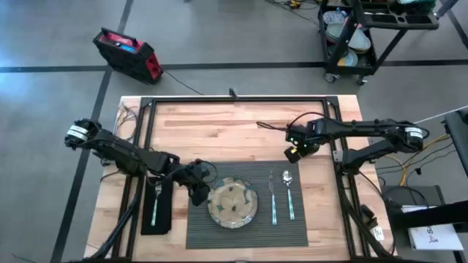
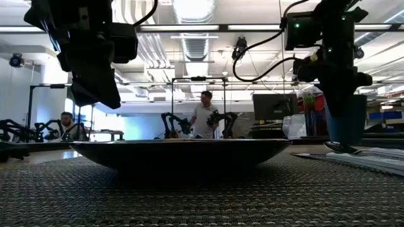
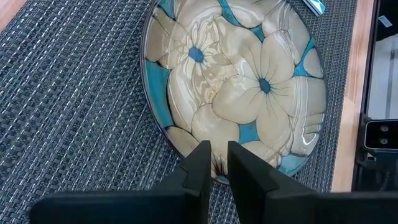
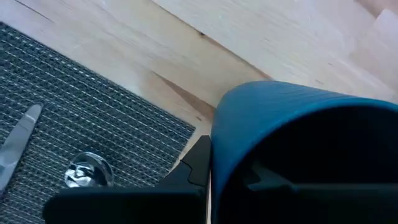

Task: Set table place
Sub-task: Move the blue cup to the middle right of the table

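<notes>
The right tool holds the blue cup, hanging just off the mat's far right corner, over bare counter. Spoon and knife lie on the mat just beneath and nearer than this tool. The left tool sits at the plate's left rim, and the fork rests on the black napkin behind it, off the mat's left edge. If the cup drops from here it lands half on the mat edge and may tip.

In the low view, the right tool grips the cup clear of the surface, above the spoon. The plate fills the middle, and the left tool hangs above its rim. People stand far off in the room. Lowering straight down could strike the spoon's bowl.

In the left wrist view, the left tool has its fingers drawn narrow with nothing between them, tips over the plate edge. Any sideways swing could nudge the plate across the mat.

In the right wrist view, the cup fills the space between the right tool's fingers. The spoon and knife tip lie on the mat close by, and the counter shows beyond. The mat's raised weave could leave the cup rocking if set across its border.
</notes>
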Controlling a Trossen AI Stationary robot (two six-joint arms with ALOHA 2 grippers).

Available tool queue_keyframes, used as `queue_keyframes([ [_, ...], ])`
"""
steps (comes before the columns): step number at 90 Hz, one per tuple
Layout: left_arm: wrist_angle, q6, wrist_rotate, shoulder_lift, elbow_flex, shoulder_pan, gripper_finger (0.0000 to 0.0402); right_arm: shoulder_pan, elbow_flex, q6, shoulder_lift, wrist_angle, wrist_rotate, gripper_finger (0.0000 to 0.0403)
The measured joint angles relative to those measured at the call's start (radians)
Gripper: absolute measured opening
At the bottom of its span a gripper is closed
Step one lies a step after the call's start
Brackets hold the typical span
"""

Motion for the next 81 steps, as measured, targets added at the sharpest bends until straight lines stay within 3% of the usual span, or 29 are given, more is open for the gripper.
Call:
queue_keyframes([
  [81,0.000,0.000,0.001,0.001,0.000,0.000,0.0041,-0.001,-0.005,-0.012,0.000,0.077,0.001,0.0000],
])
